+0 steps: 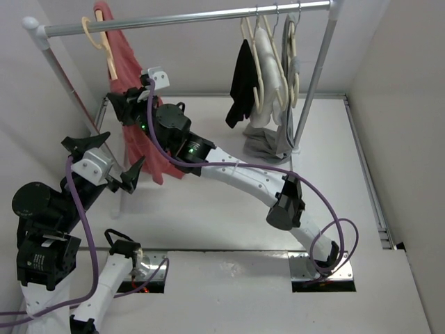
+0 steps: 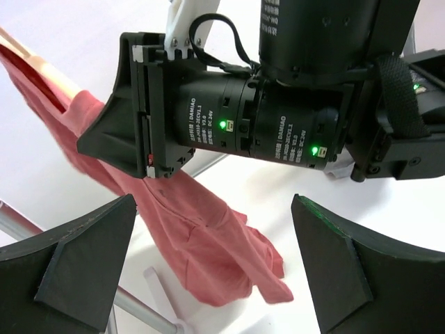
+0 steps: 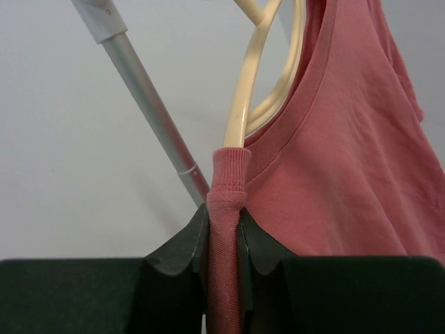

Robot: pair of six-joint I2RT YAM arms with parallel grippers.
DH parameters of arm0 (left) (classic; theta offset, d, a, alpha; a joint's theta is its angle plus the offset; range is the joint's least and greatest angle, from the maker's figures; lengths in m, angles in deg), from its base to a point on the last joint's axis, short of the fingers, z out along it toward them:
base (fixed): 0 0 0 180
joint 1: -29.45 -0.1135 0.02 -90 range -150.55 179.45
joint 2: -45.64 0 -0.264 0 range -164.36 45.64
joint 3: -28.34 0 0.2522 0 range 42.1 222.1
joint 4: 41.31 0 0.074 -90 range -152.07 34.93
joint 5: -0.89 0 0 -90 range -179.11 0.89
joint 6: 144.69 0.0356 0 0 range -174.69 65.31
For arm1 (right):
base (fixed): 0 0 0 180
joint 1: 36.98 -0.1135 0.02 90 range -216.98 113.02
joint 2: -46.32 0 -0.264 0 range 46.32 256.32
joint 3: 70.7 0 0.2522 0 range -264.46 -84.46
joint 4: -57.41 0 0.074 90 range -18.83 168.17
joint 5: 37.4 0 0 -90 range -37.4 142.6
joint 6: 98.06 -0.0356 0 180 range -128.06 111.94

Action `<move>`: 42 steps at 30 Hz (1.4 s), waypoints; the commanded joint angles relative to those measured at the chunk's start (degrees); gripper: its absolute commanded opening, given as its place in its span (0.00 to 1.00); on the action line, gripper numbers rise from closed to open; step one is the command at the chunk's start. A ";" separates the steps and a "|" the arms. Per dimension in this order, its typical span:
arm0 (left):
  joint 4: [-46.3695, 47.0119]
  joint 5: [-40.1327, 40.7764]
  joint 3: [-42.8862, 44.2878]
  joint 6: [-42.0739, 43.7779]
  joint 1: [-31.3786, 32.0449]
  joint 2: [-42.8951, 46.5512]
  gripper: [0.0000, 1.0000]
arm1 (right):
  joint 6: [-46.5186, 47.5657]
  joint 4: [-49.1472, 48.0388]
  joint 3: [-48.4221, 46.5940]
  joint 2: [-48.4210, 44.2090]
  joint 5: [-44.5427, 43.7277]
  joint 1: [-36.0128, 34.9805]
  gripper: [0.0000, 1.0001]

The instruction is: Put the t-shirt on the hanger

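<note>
The faded-red t-shirt [image 1: 144,142] hangs at the left end of the rail, draped over the peach-beige hanger [image 1: 97,38]. In the right wrist view, my right gripper [image 3: 224,229] is shut on a fold of the t-shirt [image 3: 348,174] at the collar, where the cloth sleeves over the hanger [image 3: 243,97] arm. My left gripper [image 1: 125,149] stands wide open just left of the shirt's lower part. The left wrist view shows nothing between the fingers [image 2: 76,257]; the t-shirt [image 2: 208,257] hangs beyond them, under the right arm's wrist [image 2: 229,125].
A metal rail [image 1: 188,17] spans the back on slanted posts [image 1: 69,90]. At its right end hang a black garment [image 1: 243,83], a grey garment [image 1: 268,142] and cream-white hangers [image 1: 268,56]. The right post [image 1: 313,83] stands behind them.
</note>
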 commanded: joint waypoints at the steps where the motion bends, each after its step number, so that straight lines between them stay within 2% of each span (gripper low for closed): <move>1: 2.22 0.45 -0.54 -1.20 0.34 0.90 1.00 | -0.69 -5.82 3.62 -1.85 1.47 -0.48 0.19; 2: 2.22 0.45 -0.54 -1.20 0.34 0.90 1.00 | -0.69 -5.83 4.43 -2.90 1.47 -0.48 0.25; 3: 2.22 0.45 -0.54 -1.20 0.34 0.90 1.00 | -0.69 -5.83 4.96 -2.91 1.47 -0.48 0.37; 6: 2.22 0.45 -0.54 -1.20 0.34 0.90 1.00 | -0.16 -5.83 8.46 -5.62 3.75 -0.48 0.55; 9: 2.22 0.45 -0.54 -1.20 0.34 1.43 1.00 | 1.59 -6.35 12.85 -9.31 6.04 -0.48 0.67; 16: 2.22 -1.47 -2.13 -0.67 0.34 1.96 1.00 | 4.06 -4.51 22.09 -18.10 8.23 -0.48 0.81; 19: 0.21 -6.72 -3.70 5.29 0.34 3.53 1.00 | 4.59 -2.67 25.96 -23.11 10.60 -0.48 0.89; 22: -3.48 -12.27 -9.74 12.94 0.34 7.22 1.00 | 5.11 2.95 27.63 -27.42 12.80 -0.48 1.00; 26: -9.63 -11.68 -16.62 23.92 0.34 12.76 1.00 | 5.11 5.86 36.32 -34.71 14.21 -0.48 1.00; 27: -11.13 -11.07 -18.02 28.99 0.34 14.07 1.00 | 5.11 6.38 38.34 -36.38 14.21 -0.48 1.00; 31: -16.14 -8.96 -25.58 36.49 0.34 21.19 1.00 | 5.11 9.46 48.89 -44.99 11.32 -0.48 1.00; 37: -18.08 -1.75 -40.08 40.28 0.34 27.18 1.00 | 0.03 18.14 72.24 -58.69 0.60 -0.48 1.00; 42: -9.58 2.38 -48.16 40.29 0.34 25.69 1.00 | -7.08 25.01 85.70 -61.62 -2.56 -0.48 1.00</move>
